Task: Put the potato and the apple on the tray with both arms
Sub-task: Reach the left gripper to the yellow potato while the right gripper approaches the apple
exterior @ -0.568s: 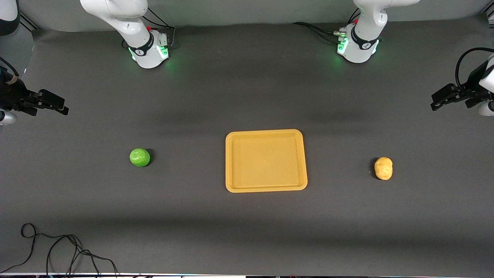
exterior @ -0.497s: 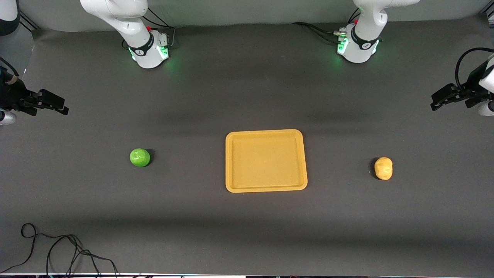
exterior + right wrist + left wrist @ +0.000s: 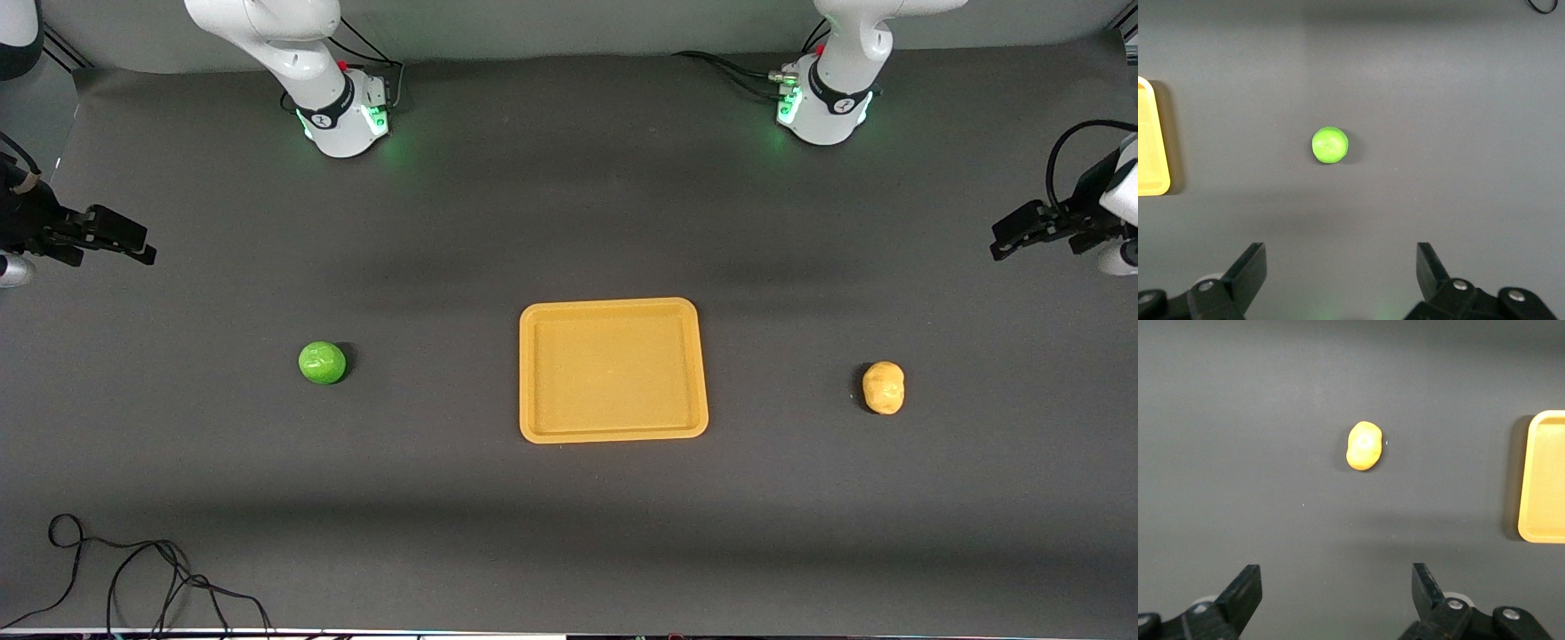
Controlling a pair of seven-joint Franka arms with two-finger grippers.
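Observation:
The yellow-orange tray (image 3: 613, 305) lies mid-table, with nothing on it. The green apple (image 3: 322, 363) sits on the mat toward the right arm's end. The yellow-tan potato (image 3: 883, 388) sits toward the left arm's end. My right gripper (image 3: 147, 246) is open and empty in the air at its end of the table; its wrist view shows the apple (image 3: 1330, 145) ahead of the gripper (image 3: 1341, 267) and a tray corner (image 3: 1151, 140). My left gripper (image 3: 996, 242) is open and empty at its end; its wrist view shows the potato (image 3: 1363, 445) ahead of the gripper (image 3: 1337, 587) and the tray's edge (image 3: 1545, 477).
A loose black cable (image 3: 133, 569) lies at the table's near edge toward the right arm's end. The two green-lit arm bases (image 3: 342, 116) (image 3: 822, 107) stand at the table's edge farthest from the front camera. The dark mat covers the table.
Both grippers have shifted only slightly at the table's ends. The apple, potato and tray have not moved.

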